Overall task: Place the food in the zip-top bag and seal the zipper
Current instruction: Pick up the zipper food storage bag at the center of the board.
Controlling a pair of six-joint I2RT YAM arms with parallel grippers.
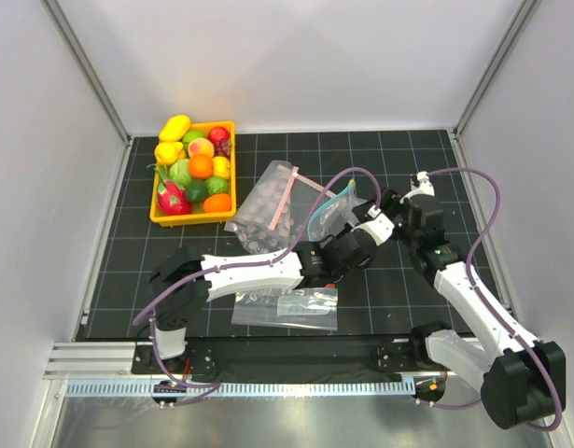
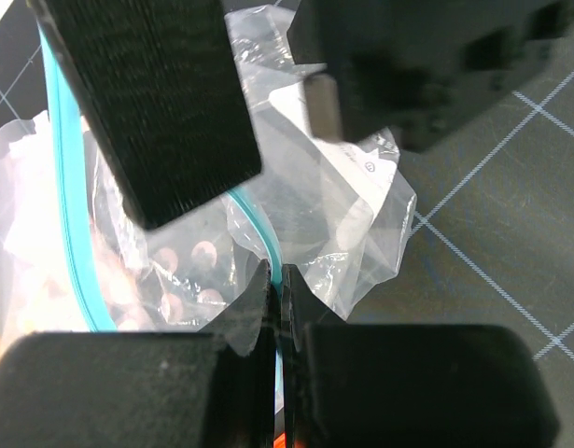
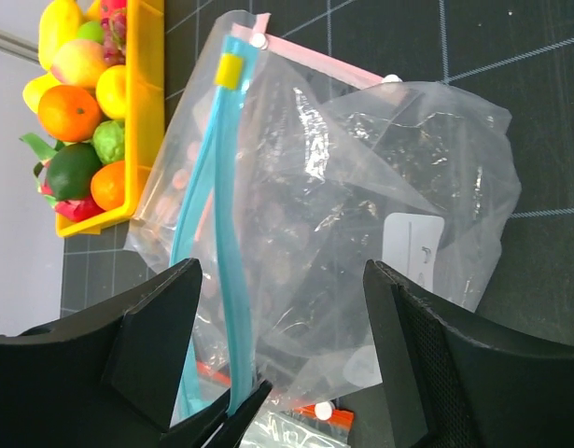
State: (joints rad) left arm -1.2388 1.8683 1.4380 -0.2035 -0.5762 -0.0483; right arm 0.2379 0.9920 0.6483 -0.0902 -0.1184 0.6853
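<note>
The zip-top bag [image 1: 335, 207] is crinkled clear plastic and lies right of the table's centre. It also shows in the left wrist view [image 2: 361, 187] and the right wrist view [image 3: 361, 159], with a white label [image 3: 413, 247]. Its teal zipper [image 3: 221, 233] carries a yellow slider [image 3: 230, 70] at the far end. My left gripper [image 2: 277, 280] is shut on the zipper strip at the near end [image 1: 359, 217]. My right gripper [image 3: 287, 317] is open, both fingers over the bag [image 1: 385, 203]. The food is toy fruit [image 1: 198, 168] in a yellow tray. I see none in the bag.
The yellow tray [image 1: 154, 210] stands at the back left. A dotted clear bag with a pink strip [image 1: 268, 205] lies just left of the zip-top bag and partly under it. A flat clear bag with a red-orange strip [image 1: 287, 308] lies near the front edge.
</note>
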